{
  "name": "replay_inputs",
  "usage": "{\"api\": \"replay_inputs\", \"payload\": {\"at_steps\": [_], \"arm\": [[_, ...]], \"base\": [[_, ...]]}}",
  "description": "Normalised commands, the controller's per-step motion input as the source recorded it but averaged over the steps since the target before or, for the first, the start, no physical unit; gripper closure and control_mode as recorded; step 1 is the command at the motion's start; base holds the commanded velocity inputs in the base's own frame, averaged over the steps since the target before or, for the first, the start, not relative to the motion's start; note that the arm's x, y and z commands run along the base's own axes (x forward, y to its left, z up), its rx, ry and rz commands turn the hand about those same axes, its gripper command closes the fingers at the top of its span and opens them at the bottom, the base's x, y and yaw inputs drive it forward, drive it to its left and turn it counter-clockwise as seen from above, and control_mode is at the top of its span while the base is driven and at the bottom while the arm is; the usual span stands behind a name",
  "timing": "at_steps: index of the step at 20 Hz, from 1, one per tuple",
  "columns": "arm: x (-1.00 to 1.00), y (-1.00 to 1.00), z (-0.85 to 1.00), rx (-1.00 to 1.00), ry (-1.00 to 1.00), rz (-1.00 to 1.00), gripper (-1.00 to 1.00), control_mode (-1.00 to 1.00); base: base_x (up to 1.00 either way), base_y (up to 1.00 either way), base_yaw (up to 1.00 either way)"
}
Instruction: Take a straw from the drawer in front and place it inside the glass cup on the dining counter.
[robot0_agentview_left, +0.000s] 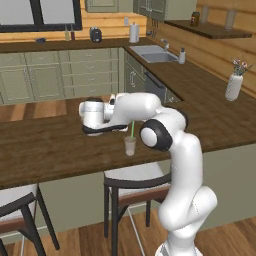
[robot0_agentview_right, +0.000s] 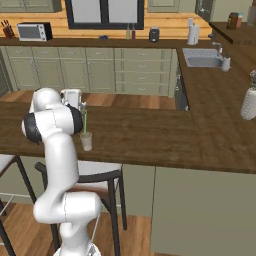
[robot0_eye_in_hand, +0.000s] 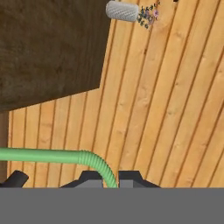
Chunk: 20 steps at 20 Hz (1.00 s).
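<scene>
Standing nearly upright, the straw (robot0_agentview_left: 132, 130) keeps its long axis vertical: the lower end drops into the glass cup (robot0_agentview_left: 130, 146) and the upper end runs up to the hand above. In the hand view the straw (robot0_eye_in_hand: 57, 156) is a smooth, thin, light-green tube crossing from the left edge, then turning through its ribbed bend down between the 2 dark fingers (robot0_eye_in_hand: 89, 179), which sit narrow and pinch it at the bent tip. The gripper (robot0_agentview_right: 84, 108) hangs directly over the cup, with the white arm folded beside it.

The glass cup (robot0_agentview_right: 86, 141) is a small, clear, pale tumbler, slightly tapered, standing upright on the dining desk (robot0_agentview_left: 50, 145) near its front edge. That desk is long, dark brown and wood-grained, with a sage-green base below; 2 black-framed stools (robot0_agentview_left: 131, 187) with pale seats are tucked under it.

Further right, well apart from the cup, a tall white vase (robot0_agentview_left: 233, 86) with small flowers stands on the same dark top; the vase (robot0_eye_in_hand: 123, 11) lies sideways at the upper edge of the hand view, against a light plank wall
</scene>
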Motion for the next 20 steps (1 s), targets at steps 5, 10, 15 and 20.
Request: {"api": "replay_inputs", "payload": {"at_steps": [5,10,15,20], "arm": [[0.0,0.0,-0.05,0.0,0.0,0.0,1.0,-1.0],[0.07,0.0,-0.24,0.0,0.0,0.0,1.0,-1.0],[0.18,0.0,-0.18,0.0,0.0,0.0,1.0,-1.0],[0.19,0.0,-0.17,0.0,0.0,0.01,1.0,-1.0]], "base": [[0.0,0.0,0.0],[0.0,0.0,0.0],[0.0,0.0,0.0],[0.0,0.0,0.0]]}}
